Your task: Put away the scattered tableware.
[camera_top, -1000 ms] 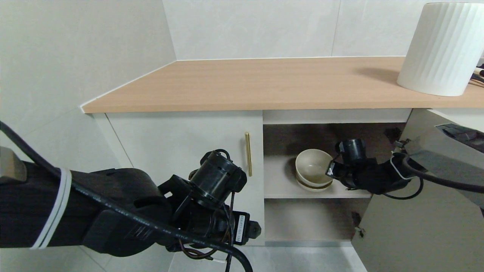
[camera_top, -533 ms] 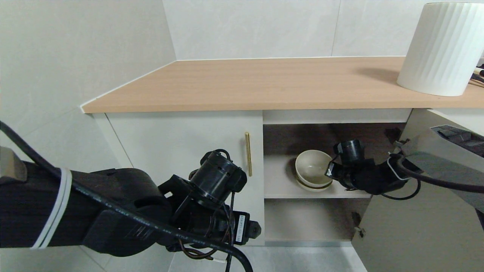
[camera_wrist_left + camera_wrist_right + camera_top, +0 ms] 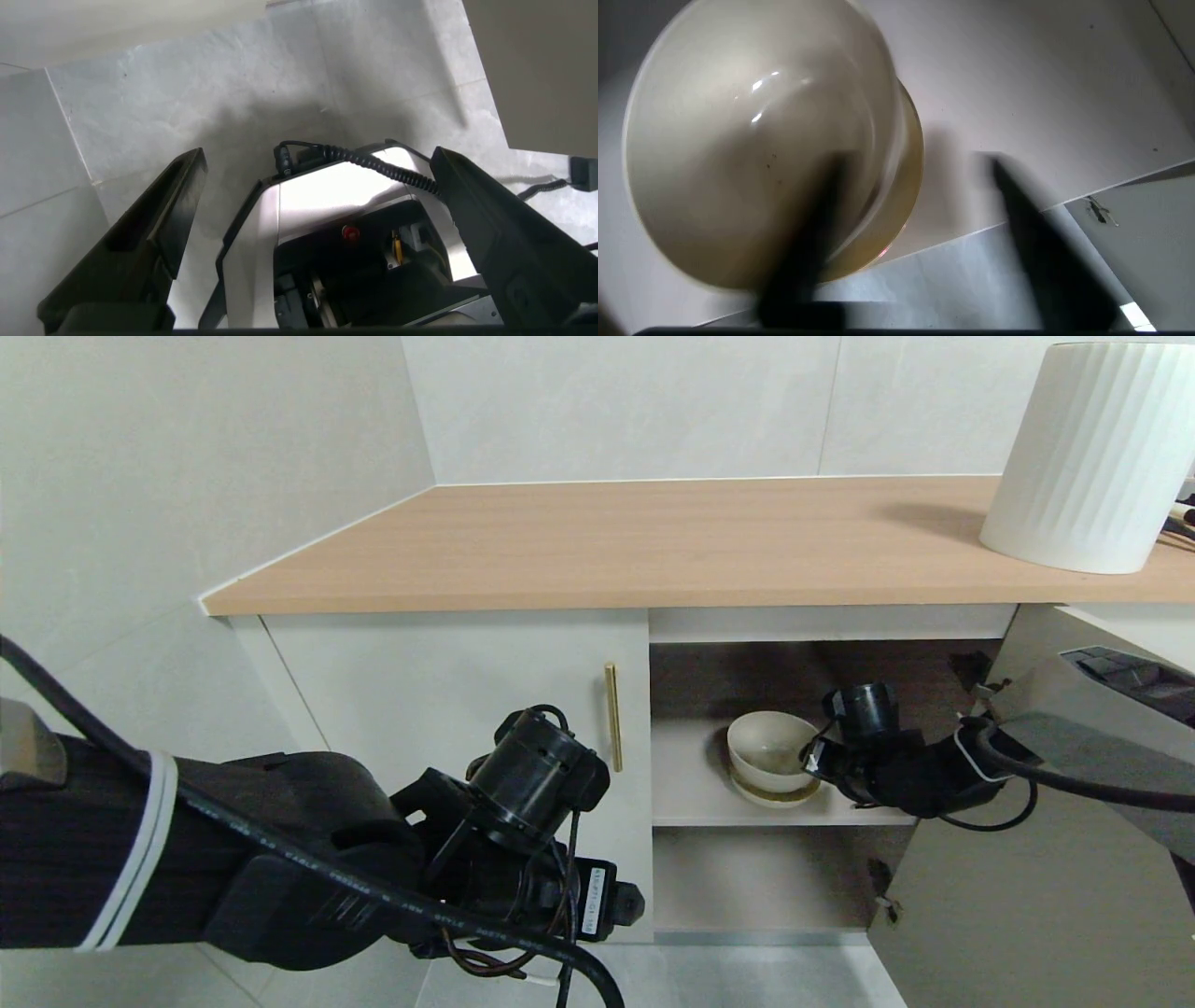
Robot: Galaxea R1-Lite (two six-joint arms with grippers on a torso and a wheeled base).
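The cream bowl (image 3: 767, 747) (image 3: 757, 159) rests on a brown-rimmed dish (image 3: 775, 794) on the open cabinet's upper shelf (image 3: 691, 793). The right gripper (image 3: 814, 761) (image 3: 915, 163), jaws parted, straddles the bowl's right rim. The left gripper (image 3: 318, 159) hangs spread wide at near left, over floor tiles

Cream bowl (image 3: 766, 751), tan wood-grain countertop (image 3: 607, 541), white ribbed container (image 3: 1097, 457)

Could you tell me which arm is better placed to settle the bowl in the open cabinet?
Right. The right gripper is inside the cabinet, fingers astride the rim of the bowl on the shelf. The left gripper hangs low before the closed door, pointing at the floor.
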